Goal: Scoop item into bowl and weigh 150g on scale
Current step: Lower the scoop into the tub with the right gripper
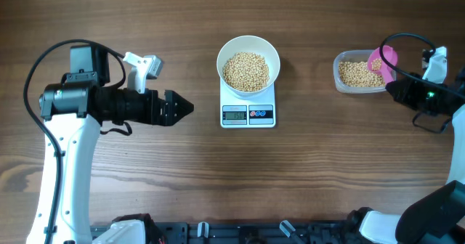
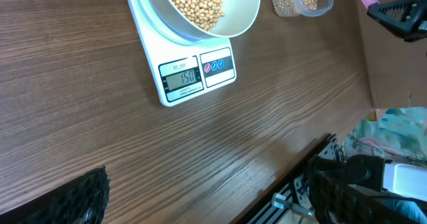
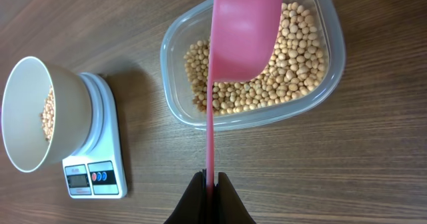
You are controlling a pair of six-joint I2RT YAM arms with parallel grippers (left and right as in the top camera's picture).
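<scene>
On the scale (image 1: 248,115), bowl (image 1: 248,43) of beans (image 1: 245,71), display (image 2: 181,79) reading 150; left of scale, left gripper (image 1: 185,107) jaws wide; right of scale, right gripper (image 3: 212,179) clamped on pink scoop (image 3: 243,27) handle over tub (image 3: 170,64)

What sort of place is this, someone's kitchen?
Likely a robot test bench, not a kitchen: two robot arms flank a wooden table with a scale, a bowl of beans and a plastic tub.
</scene>
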